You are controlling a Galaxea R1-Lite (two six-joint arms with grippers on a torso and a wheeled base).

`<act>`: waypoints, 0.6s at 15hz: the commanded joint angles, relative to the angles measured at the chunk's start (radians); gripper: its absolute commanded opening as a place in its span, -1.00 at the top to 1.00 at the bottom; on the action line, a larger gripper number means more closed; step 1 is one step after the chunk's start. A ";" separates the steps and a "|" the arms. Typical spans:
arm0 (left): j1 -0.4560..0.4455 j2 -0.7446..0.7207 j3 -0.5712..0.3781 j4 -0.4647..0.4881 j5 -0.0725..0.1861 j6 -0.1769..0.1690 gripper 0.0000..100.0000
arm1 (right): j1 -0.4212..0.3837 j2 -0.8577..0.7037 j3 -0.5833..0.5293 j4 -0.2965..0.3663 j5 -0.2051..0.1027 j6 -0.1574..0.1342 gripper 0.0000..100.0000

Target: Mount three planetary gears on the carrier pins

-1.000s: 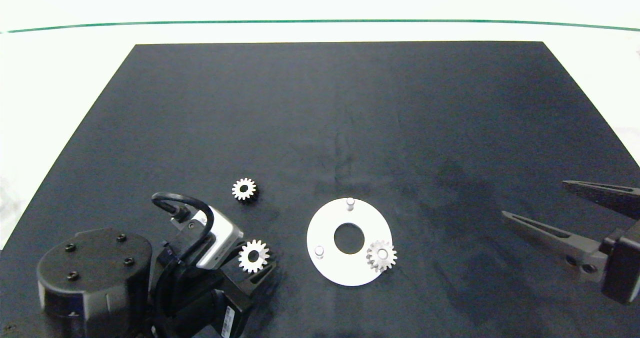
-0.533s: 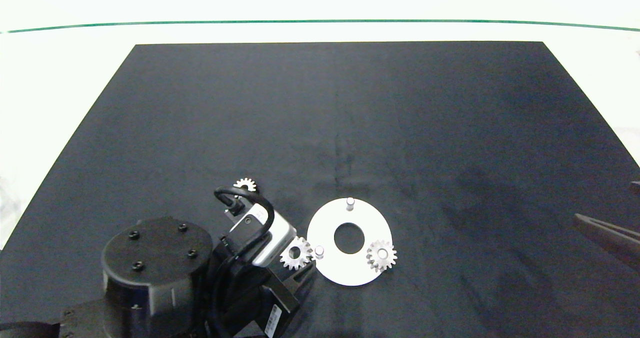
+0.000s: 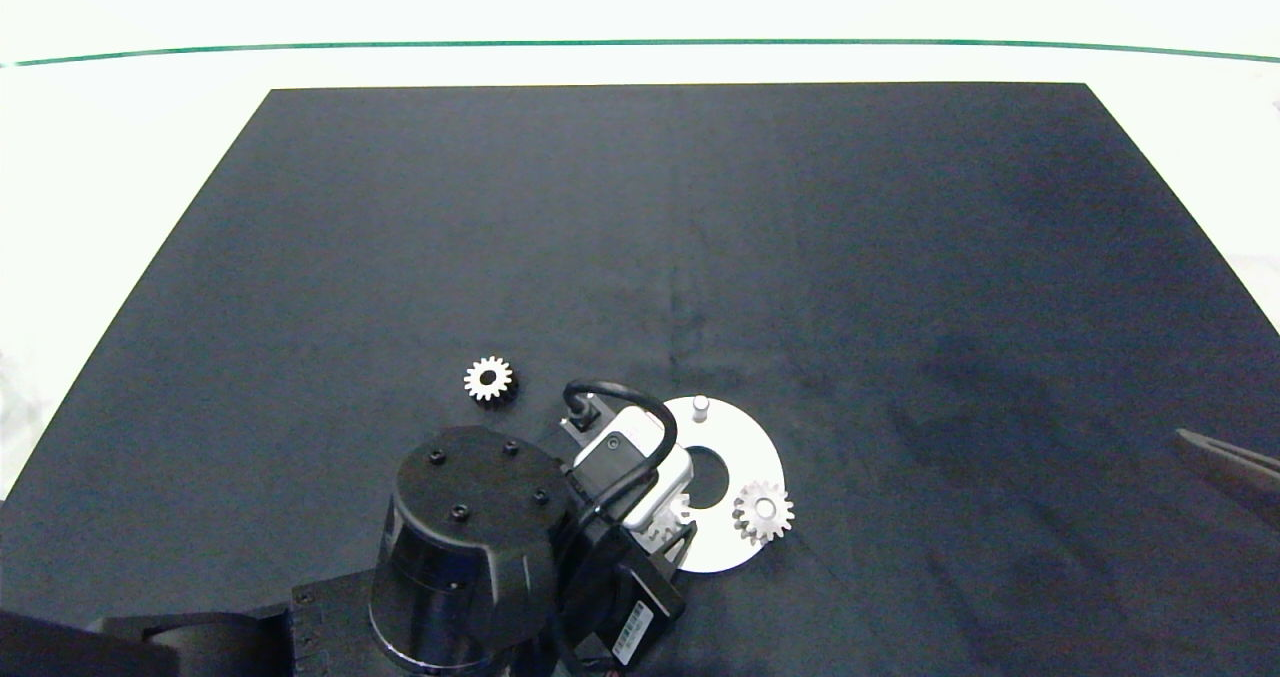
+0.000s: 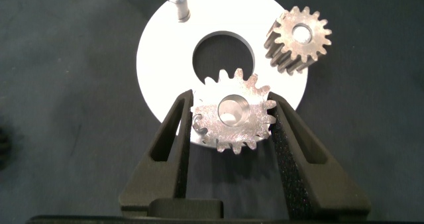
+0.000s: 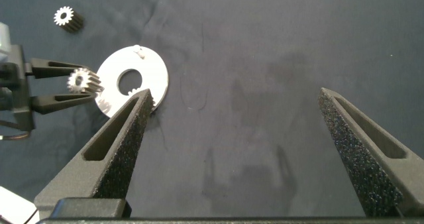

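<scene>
My left gripper point(image 4: 232, 103) is shut on a silvery planetary gear point(image 4: 233, 114), gripping it by the teeth. It holds the gear flat over the near-left part of the white disc point(image 4: 159, 58). The carrier pin below that gear is hidden. A second gear point(image 3: 763, 511) sits on the disc's near-right pin. The far pin point(image 3: 700, 407) stands bare. A third gear point(image 3: 488, 379) lies loose on the mat, left of the disc. My right gripper point(image 5: 233, 93) is open and hangs far off to the right, its tip point(image 3: 1230, 462) just inside the head view.
Everything rests on a black mat point(image 3: 700, 217) over a white table. The left arm's dark wrist housing point(image 3: 465, 532) covers the mat near the disc's left side.
The left arm has carried the gear rightward from the mat onto the disc's near-left part. The right gripper has pulled back toward the right edge.
</scene>
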 commanded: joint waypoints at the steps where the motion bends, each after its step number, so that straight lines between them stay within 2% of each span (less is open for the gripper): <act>1: 0.003 0.030 -0.012 -0.005 0.020 0.001 0.62 | 0.000 0.003 0.003 0.000 0.000 0.001 -1.00; 9: 0.035 -0.010 0.024 -0.005 0.020 0.009 0.62 | 0.005 0.003 0.009 0.000 0.006 0.002 -1.00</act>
